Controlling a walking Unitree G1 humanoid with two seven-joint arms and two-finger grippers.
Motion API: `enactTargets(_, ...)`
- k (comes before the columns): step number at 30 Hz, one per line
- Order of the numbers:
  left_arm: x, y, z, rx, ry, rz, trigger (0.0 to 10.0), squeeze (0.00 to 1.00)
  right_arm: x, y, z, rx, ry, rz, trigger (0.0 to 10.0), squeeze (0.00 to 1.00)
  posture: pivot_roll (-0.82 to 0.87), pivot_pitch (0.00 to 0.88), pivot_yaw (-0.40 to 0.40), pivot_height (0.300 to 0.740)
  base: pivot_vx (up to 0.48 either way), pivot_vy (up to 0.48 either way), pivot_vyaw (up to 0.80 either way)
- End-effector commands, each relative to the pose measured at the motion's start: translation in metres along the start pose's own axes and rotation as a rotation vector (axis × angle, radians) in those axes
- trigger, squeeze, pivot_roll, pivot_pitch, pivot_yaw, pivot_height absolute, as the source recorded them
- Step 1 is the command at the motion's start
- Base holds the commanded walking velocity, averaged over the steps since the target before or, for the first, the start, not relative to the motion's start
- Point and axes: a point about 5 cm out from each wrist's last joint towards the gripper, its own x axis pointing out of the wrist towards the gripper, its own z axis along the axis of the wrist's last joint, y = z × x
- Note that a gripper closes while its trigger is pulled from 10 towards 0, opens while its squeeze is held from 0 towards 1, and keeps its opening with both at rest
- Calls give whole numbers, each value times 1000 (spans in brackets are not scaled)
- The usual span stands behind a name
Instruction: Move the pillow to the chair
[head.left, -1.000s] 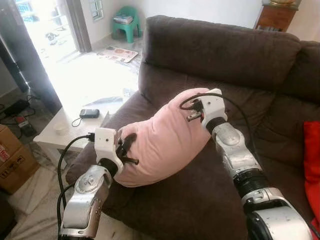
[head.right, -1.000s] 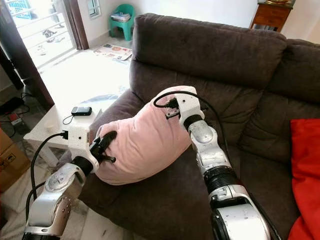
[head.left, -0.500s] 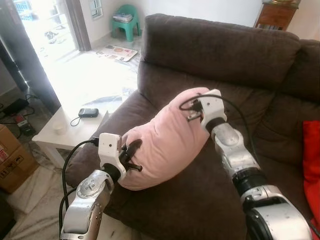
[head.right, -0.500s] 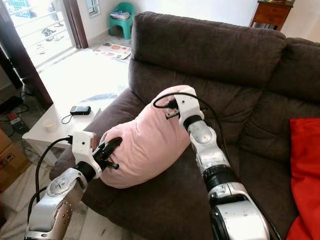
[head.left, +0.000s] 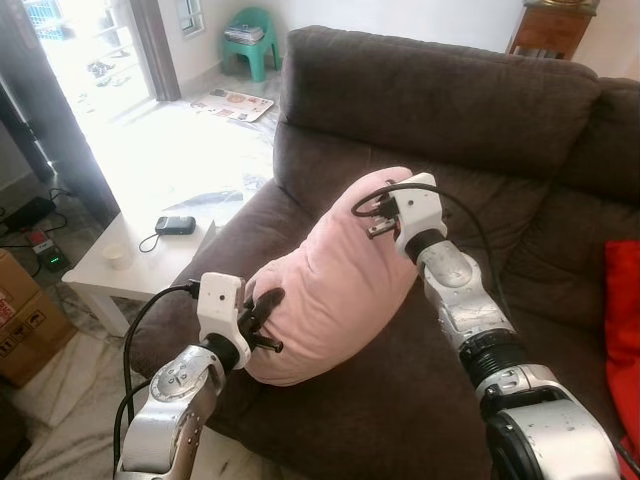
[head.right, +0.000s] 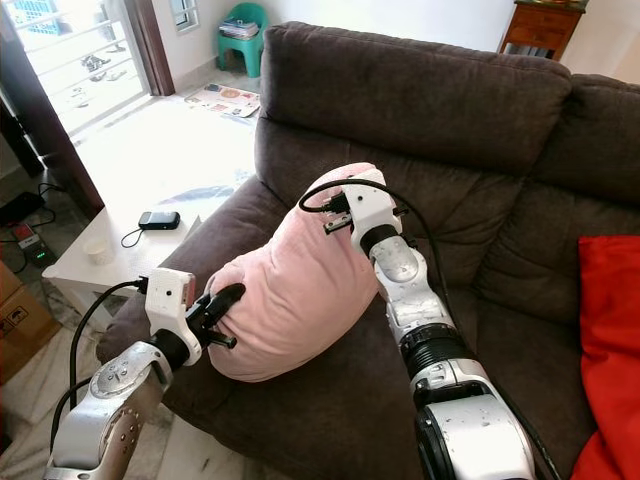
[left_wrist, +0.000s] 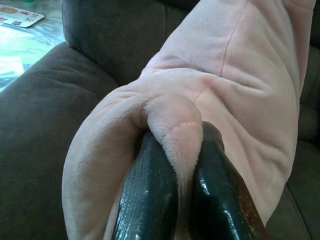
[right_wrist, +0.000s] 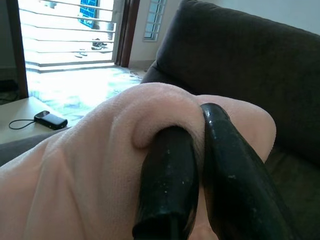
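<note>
Wrist cams show my left hand (left_wrist: 182, 200) & right hand (right_wrist: 200, 200) each pinching pink pillow (head.left: 330, 290) folds; head cam: pillow over brown sofa (head.left: 440, 100) seat, about as high as 1s ago.

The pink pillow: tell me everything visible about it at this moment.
The pink pillow looks soft, plush and fleecy, bent into a slanted lump over the brown sofa seat. The left hand pinches a fold at its lower end; the right hand pinches a fold at its upper end. Its underside seems to touch the cushion.
</note>
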Motion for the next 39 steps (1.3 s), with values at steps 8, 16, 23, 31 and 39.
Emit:
enactTargets(8, 2, -12, 6, 36, -24, -63, 10000, 0, 5, 9, 16, 4, -87, 50, 10000, 1000, 80, 34, -48, 740, 0, 0, 0)
enactTargets(16, 3, -11, 6, 36, -24, -53, 10000, 0, 4, 13, 15, 6, -91, 65, 10000, 1000, 85, 42, -49, 740, 0, 0, 0)
enactTargets(23, 3, -11, 6, 45, -22, -51, 10000, 0, 4, 12, 16, 7, -99, 67, 10000, 1000, 85, 42, -49, 740, 0, 0, 0)
enactTargets(31, 3, -9, 5, 54, -20, -36, 10000, 0, 4, 13, 16, -10, -100, 68, 10000, 1000, 87, 44, -50, 740, 0, 0, 0)
enactTargets(39, 4, -5, 4, 66, -26, 2, 10000, 0, 3, 7, 14, -26, -93, 40, 10000, 0, 80, 47, -49, 740, 0, 0, 0)
